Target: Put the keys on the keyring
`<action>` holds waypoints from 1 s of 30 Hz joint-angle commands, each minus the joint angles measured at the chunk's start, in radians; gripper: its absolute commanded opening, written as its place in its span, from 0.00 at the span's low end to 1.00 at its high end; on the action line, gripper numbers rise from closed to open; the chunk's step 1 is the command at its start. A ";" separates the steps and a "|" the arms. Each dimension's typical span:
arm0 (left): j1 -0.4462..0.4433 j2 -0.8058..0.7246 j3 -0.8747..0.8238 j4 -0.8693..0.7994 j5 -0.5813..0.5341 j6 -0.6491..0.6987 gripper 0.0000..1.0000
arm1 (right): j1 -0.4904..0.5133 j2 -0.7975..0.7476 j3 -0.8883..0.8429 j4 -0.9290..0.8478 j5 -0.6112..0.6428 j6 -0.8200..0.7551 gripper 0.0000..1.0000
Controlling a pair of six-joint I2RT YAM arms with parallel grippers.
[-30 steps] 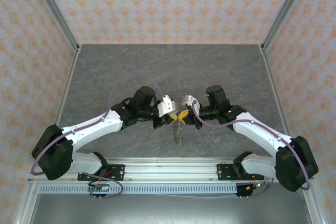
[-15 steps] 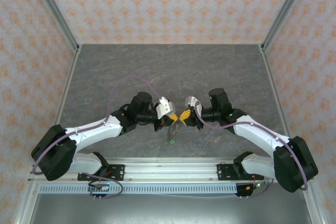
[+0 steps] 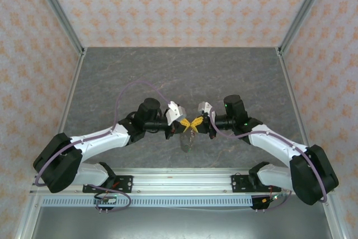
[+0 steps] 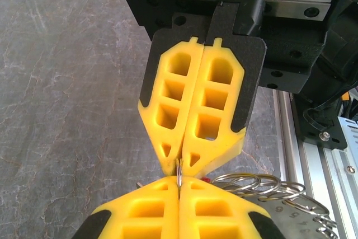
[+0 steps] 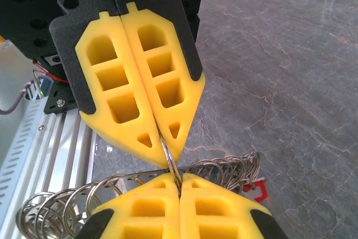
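The left gripper (image 3: 187,125) and right gripper (image 3: 199,122) meet tip to tip above the counter (image 3: 112,82). Both jaws are closed on one thin loop of the keyring (image 5: 221,167), and its other rings dangle below. This looks like the threading step; next, that loop probably needs prying apart.

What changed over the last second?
Both grippers stayed almost in place, and the hanging bunch swung a little left. The left gripper and right gripper stayed shut, tip to tip, on one ring.
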 commanded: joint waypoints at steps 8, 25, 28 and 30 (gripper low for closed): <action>-0.007 -0.020 0.118 -0.287 -0.020 0.182 0.18 | 0.008 -0.041 0.107 -0.151 0.018 -0.101 0.00; -0.021 0.044 0.232 -0.471 -0.040 0.291 0.00 | 0.048 -0.043 0.214 -0.343 0.078 -0.206 0.00; -0.020 0.031 0.217 -0.437 -0.057 0.269 0.00 | 0.051 -0.053 0.210 -0.357 0.108 -0.215 0.00; -0.018 0.009 0.177 -0.340 -0.036 0.226 0.00 | 0.050 -0.059 0.187 -0.334 0.115 -0.209 0.04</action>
